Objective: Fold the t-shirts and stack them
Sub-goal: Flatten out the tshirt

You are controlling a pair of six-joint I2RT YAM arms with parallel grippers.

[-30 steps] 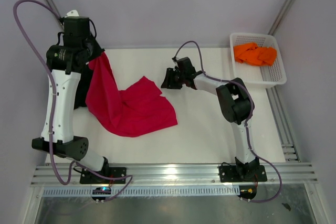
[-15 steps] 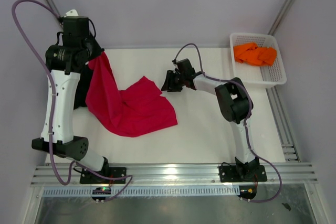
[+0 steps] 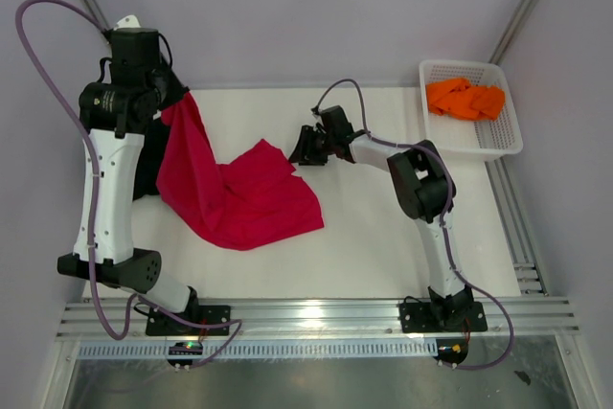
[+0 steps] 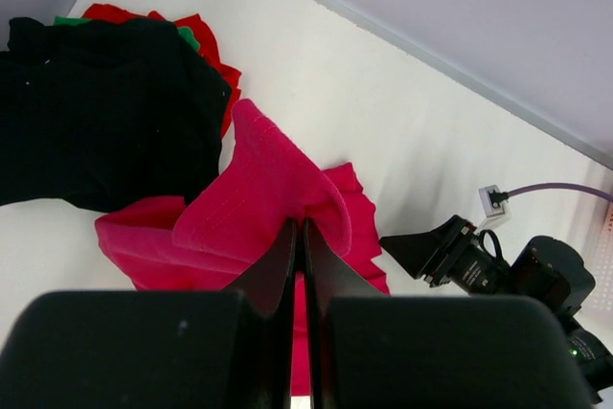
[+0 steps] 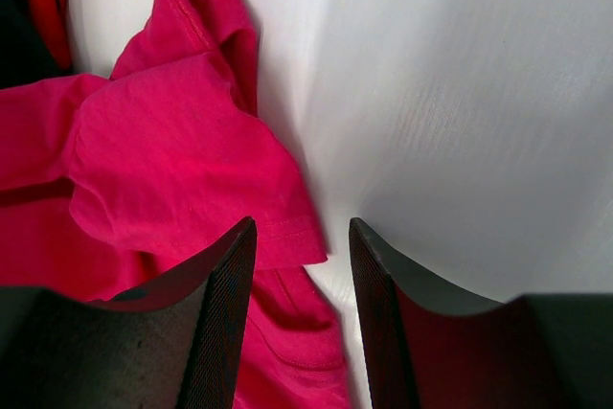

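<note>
Pinching a raised fold of the crimson t-shirt (image 4: 259,189), the L gripper (image 4: 301,232) has its jaws pressed together w/ the cloth caught btwn them. From that grip the fabric hangs down in a steep drape to the table (image 3: 383,237). The rest of the shirt lies crumpled there, left of centre in the top view, a sleeve reaching toward the R arm.

R gripper (image 5: 301,229) is low over the table w/ jaws apart and nothing clamped. The hemmed sleeve edge of the crimson shirt lies in the gap btwn its fingers (image 5: 225,284), mostly nearer the left-hand one in the wrist view. Can't tell whether either pad touches the cloth. Bare white tabletop fills the right side of that view.

Beyond the L gripper, at the far left of the table, a black t-shirt (image 4: 105,112) lies flat on top of a red t-shirt (image 4: 206,35), w/ a thin sliver of green showing at the red one's edge. The crimson shirt's draped edge sits just beside the black one.

An orange t-shirt (image 3: 465,98) is bunched inside the white basket (image 3: 508,146) at the far right corner, well apart from both grippers.

No print or label on any shirt can be read. A small white plug (image 4: 491,196) on the R arm's purple cable is too small to read.
</note>
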